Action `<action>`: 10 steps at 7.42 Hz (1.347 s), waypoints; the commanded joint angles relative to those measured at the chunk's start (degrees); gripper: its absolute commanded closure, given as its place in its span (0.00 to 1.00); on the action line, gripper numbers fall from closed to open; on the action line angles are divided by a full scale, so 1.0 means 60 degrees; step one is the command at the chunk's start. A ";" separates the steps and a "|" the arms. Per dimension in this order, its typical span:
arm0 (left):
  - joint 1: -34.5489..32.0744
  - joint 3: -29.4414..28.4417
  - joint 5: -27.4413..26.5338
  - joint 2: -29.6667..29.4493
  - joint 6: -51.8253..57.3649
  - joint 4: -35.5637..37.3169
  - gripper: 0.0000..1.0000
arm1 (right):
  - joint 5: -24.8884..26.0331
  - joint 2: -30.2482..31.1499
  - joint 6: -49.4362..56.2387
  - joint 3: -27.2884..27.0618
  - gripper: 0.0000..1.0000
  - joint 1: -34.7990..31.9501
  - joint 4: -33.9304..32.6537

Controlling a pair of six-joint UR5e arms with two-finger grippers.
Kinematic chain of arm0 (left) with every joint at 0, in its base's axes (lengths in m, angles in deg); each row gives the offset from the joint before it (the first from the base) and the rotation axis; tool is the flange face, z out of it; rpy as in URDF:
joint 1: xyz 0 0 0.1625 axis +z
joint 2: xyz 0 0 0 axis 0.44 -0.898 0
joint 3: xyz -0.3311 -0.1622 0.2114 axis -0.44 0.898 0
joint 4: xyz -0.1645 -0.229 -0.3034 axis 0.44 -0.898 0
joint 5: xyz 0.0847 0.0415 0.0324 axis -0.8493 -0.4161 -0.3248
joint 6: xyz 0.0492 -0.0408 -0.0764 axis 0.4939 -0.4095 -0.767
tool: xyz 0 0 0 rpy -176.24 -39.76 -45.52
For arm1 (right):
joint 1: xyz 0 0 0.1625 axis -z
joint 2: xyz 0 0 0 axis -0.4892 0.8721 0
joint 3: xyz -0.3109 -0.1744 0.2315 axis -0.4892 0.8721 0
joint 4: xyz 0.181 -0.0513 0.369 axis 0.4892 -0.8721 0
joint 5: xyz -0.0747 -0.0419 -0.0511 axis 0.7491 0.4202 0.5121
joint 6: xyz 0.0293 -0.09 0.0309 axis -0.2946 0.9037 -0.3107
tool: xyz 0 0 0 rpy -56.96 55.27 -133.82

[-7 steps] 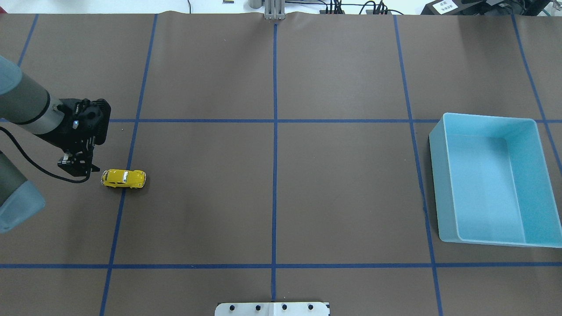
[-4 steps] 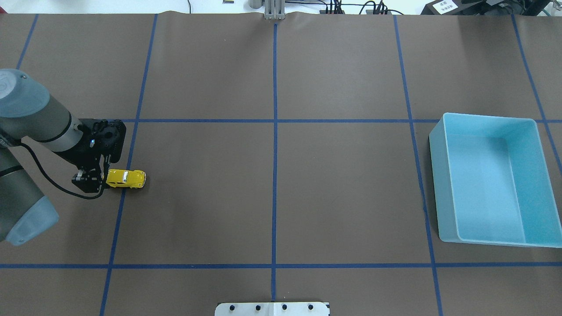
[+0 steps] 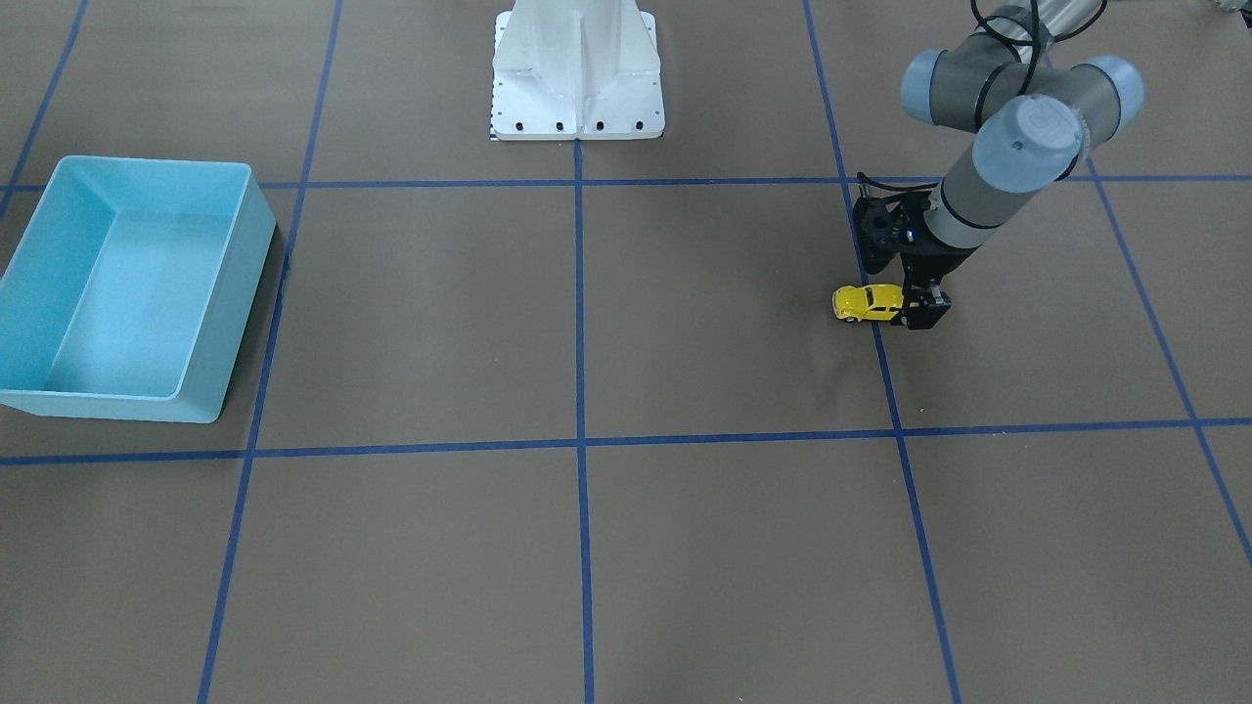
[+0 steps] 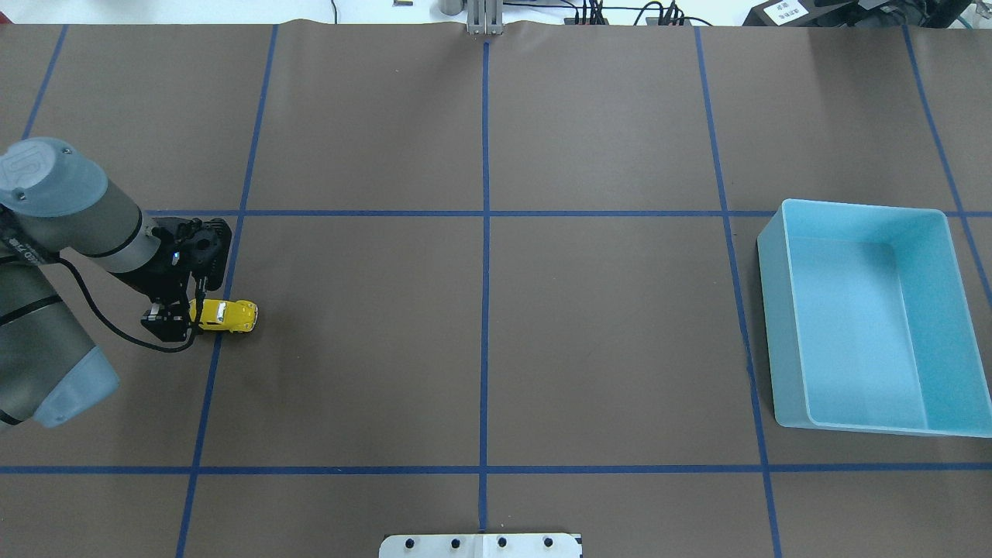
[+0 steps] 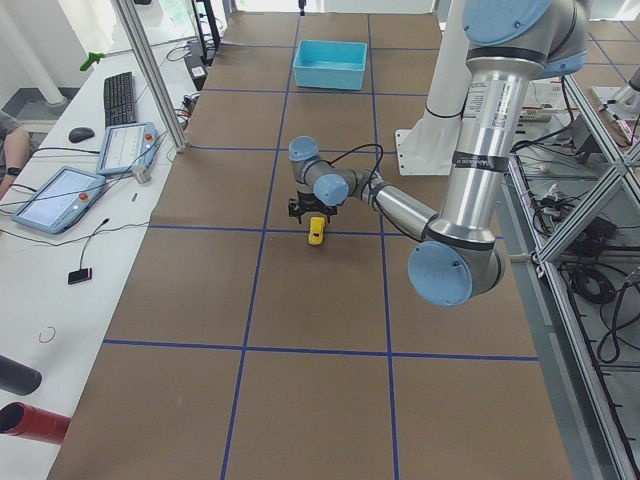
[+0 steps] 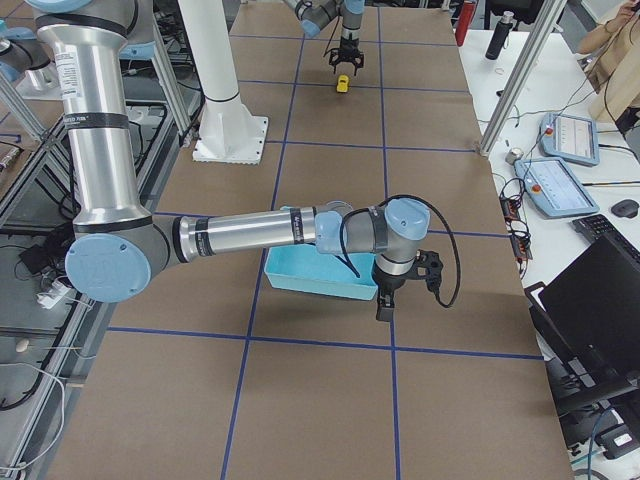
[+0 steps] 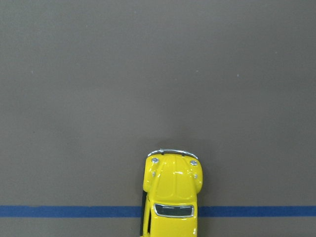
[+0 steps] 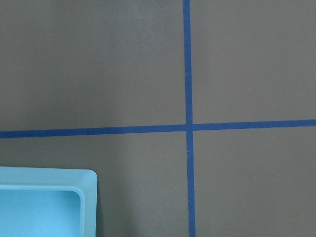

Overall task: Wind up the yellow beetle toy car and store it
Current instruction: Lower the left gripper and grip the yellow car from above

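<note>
Car (image 4: 225, 316) sat on the table (image 4: 542, 349), robot's left side, long axis pointing at the bin (image 4: 779, 325), nose away from the left gripper (image 4: 177, 325), which was at its tail. The jaws were wide open on both arms. Right gripper (image 6: 383, 308) was beside the bin, well apart from the car.

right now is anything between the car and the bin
Nothing visible does. Only bare table with flat blue tape lines lies between the car and the bin. The left tool is at the car's rear, on the side away from the bin.
</note>
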 commanded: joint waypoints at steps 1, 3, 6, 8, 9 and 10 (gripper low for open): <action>0.0020 -0.0171 0.0000 -0.0097 -0.0389 -0.0342 0.00 | 0.0000 0.0000 0.0000 0.0000 0.00 0.0006 0.0000; 0.0180 -0.0199 -0.0015 -0.0112 -0.0609 -0.0343 0.00 | 0.0000 0.0000 0.0000 0.0000 0.00 0.0006 0.0000; 0.0283 -0.0463 -0.0015 -0.0229 -0.0610 -0.0343 0.00 | 0.0000 0.0000 0.0000 0.0000 0.00 0.0006 0.0000; 0.0313 -0.0623 -0.0015 -0.0390 -0.0596 -0.0343 0.00 | 0.0000 0.0000 0.0000 0.0000 0.00 0.0006 0.0000; 0.0327 -0.0741 -0.0015 -0.0463 -0.0581 -0.0357 0.00 | 0.0000 0.0000 0.0000 0.0000 0.00 -0.0008 0.0000; 0.0357 -0.0756 -0.0015 -0.0449 -0.0581 -0.0357 0.00 | 0.0000 0.0000 0.0000 0.0000 0.00 0.0006 0.0000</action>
